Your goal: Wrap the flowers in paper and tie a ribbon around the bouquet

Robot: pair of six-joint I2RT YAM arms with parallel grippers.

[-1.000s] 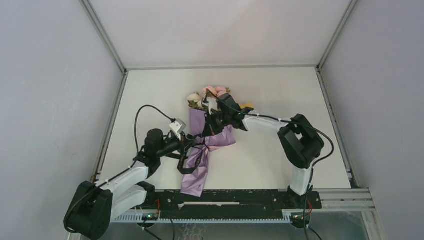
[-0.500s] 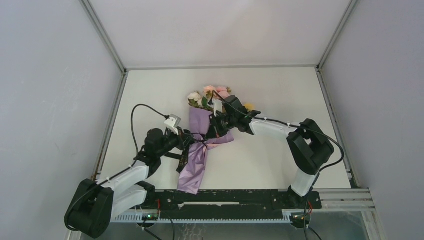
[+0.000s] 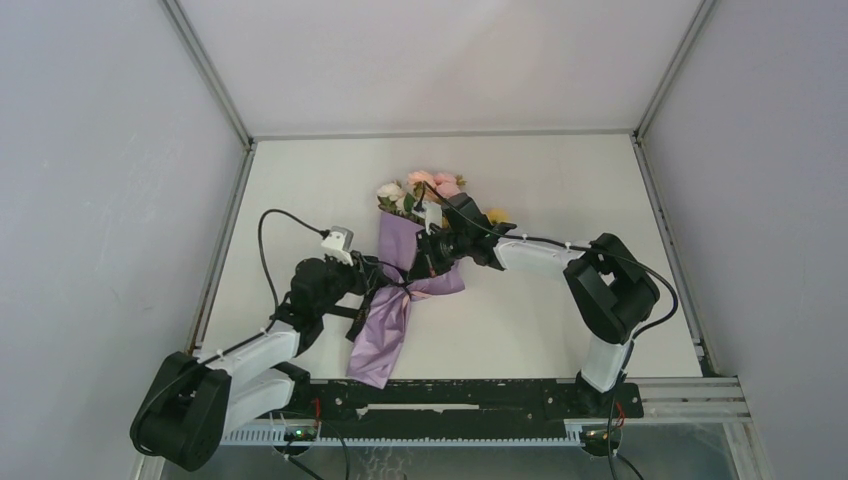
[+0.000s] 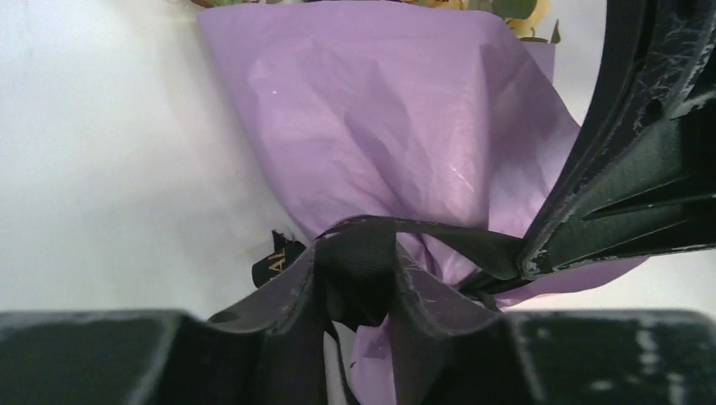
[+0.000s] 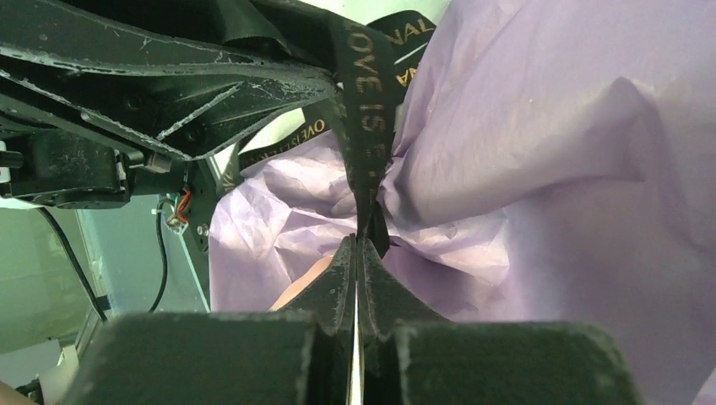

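Note:
The bouquet lies on the white table, with the flowers (image 3: 420, 190) at its far end and the lilac paper (image 3: 385, 330) narrowing toward the near edge. A black ribbon (image 4: 359, 274) with gold lettering cinches the paper's waist. My left gripper (image 3: 378, 286) sits at that waist from the left. Its jaws (image 4: 356, 253) stand apart with a fold of ribbon lying between them. My right gripper (image 3: 431, 262) is just right of the waist, shut (image 5: 358, 241) on a taut ribbon (image 5: 365, 93) strand. The paper (image 5: 574, 169) fills the right wrist view behind that strand.
Metal frame rails and grey walls enclose the table on three sides. A black base rail (image 3: 450, 398) runs along the near edge under the paper's tail. The left arm's cable (image 3: 272, 235) loops up to the left of the bouquet.
My left jaws have parted from shut. The paper's tail has swung left toward the left arm. The right gripper has stayed shut on the ribbon beside the waist.

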